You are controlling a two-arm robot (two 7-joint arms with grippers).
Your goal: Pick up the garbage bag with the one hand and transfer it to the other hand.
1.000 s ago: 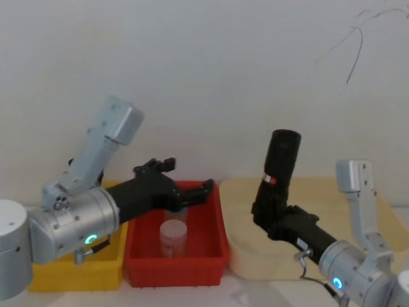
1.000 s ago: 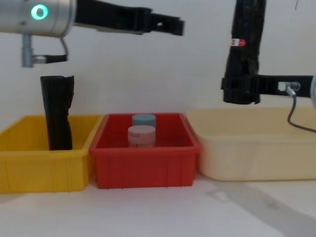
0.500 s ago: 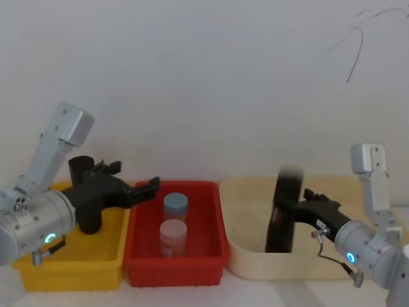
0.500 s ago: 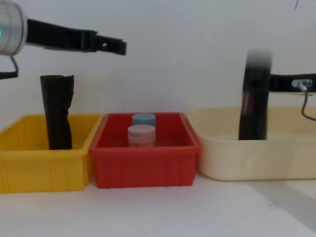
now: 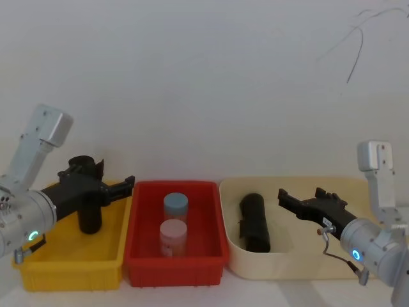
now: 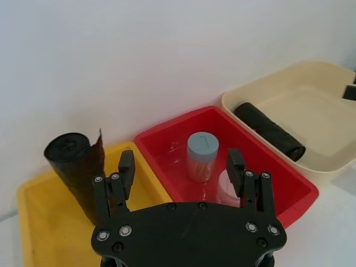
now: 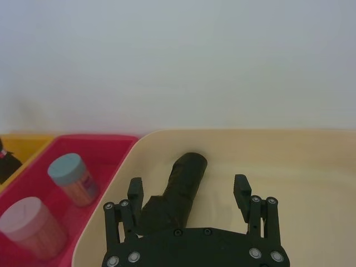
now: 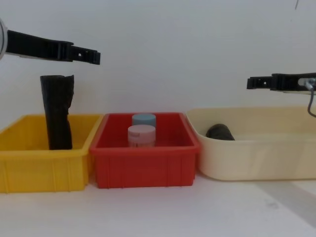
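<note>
The black long-fingered right gripper [image 5: 299, 194], fingers spread, hovers over the cream plastic tub [image 5: 281, 265]. The left gripper [image 6: 181, 157] hangs equally spread at nine o'clock. The garbage bag [image 5: 254, 224], a black crinkled-film roll, lies flat in the tub at the right gripper's eight o'clock, just released. The placement seems finished; the arms need only retreat.

Blk garbage bag [image 5: 254, 224]; cream bin [image 5: 287, 265]; red bin [image 5: 176, 270]; yel bin [image 5: 70, 272].

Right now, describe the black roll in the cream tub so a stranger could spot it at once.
Three bins sit in a row; take the cream tub at the robot's right end. The garbage bag is the black crinkled roll lying on its side inside it. Unlike it, the other black roll stands upright in the yellow bin.
</note>
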